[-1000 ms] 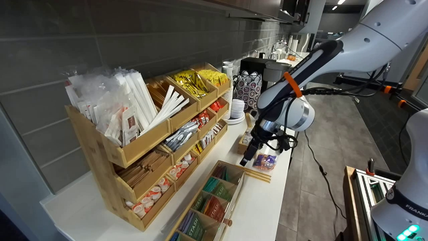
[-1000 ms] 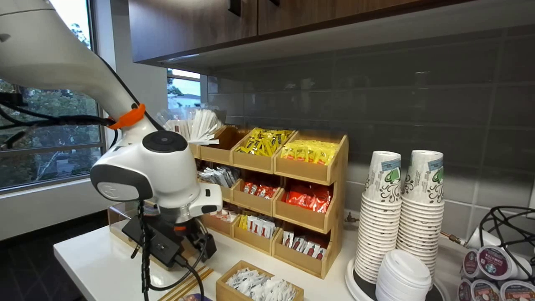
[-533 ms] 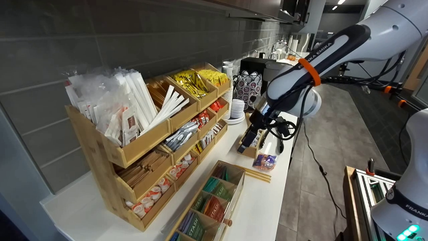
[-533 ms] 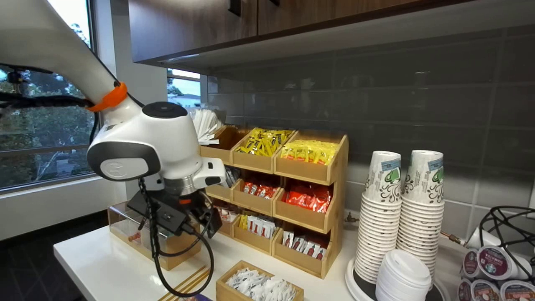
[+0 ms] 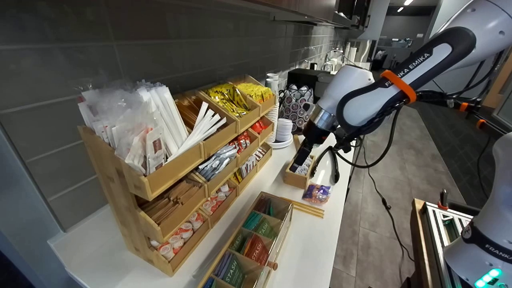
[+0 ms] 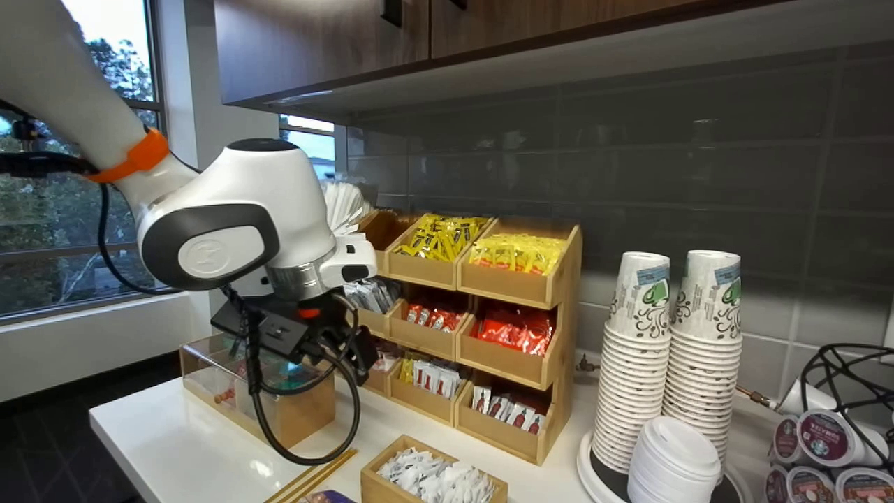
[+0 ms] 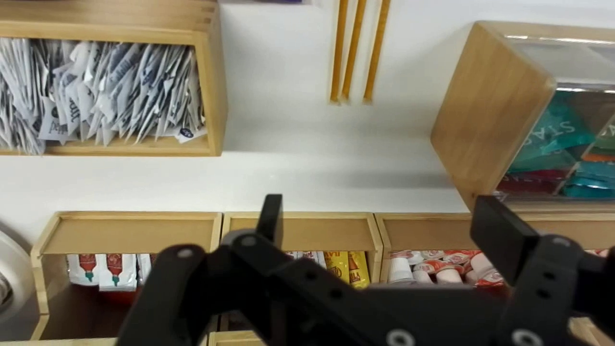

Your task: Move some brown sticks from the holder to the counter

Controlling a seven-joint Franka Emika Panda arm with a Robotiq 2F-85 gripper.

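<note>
Three thin brown sticks lie side by side on the white counter; they also show in both exterior views. More brown sticks stand in the top tier of the light-wood holder. Flat brown pieces fill a middle-tier compartment; I cannot tell whether they are sticks. My gripper is open with nothing between its fingers. It hangs above the counter in front of the holder's lower compartments, apart from the sticks. In an exterior view the gripper overlaps the box of white packets.
A wooden box of white packets stands beside the sticks. A clear-lidded tea box is on their other side. A purple-orange packet lies close by. Stacked cups stand past the holder. Cables loop below the wrist.
The arm has drawn up, and the gripper has risen away from the brown sticks and tea box. The sticks on the counter have not moved.
</note>
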